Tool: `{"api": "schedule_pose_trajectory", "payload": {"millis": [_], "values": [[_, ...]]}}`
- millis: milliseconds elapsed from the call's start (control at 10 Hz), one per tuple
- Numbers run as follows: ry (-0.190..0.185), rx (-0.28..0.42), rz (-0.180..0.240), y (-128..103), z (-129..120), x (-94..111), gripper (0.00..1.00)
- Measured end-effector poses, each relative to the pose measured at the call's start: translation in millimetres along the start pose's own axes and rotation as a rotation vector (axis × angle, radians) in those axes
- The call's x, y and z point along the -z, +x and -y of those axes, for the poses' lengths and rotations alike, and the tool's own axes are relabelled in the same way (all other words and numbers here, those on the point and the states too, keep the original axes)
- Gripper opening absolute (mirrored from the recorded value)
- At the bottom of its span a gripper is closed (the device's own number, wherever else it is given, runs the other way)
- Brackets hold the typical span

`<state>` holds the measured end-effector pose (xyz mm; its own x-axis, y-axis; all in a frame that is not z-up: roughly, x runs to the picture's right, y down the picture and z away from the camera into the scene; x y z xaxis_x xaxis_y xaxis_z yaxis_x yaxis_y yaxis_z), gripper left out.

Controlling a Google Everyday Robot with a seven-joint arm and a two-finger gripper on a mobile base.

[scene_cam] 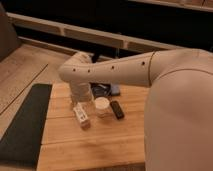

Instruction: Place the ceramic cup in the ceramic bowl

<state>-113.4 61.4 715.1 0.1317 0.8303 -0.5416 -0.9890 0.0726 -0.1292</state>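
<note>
The gripper (88,103) hangs just left of the ceramic cup (102,106) — jaws apart, holding nothing — ceramic bowl (101,90) just behind the cup.

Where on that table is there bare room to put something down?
Bare: the wooden table in front of the white box, ceramic cup and black bar. Crowded behind: the pincer hangs close by box and cup, the ceramic bowl just beyond.

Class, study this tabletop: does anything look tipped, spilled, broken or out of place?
Nothing stands out. The ceramic cup stands upright on the wooden table between a white box and a black bar; the gripper hangs above the box, beside the cup.
</note>
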Motion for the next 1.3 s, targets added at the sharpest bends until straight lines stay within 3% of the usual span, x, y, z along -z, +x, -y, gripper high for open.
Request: {"api": "schedule_pose_trajectory", "payload": {"millis": [300, 500, 800, 1300], "values": [[-0.084, 0.034, 0.182, -50, 12, 21, 0.65], [-0.114, 0.023, 0.234, -60, 22, 27, 0.65], [-0.116, 0.025, 0.228, -59, 19, 25, 0.65], [-0.052, -0.004, 0.064, -43, 44, -31, 0.65]]}}
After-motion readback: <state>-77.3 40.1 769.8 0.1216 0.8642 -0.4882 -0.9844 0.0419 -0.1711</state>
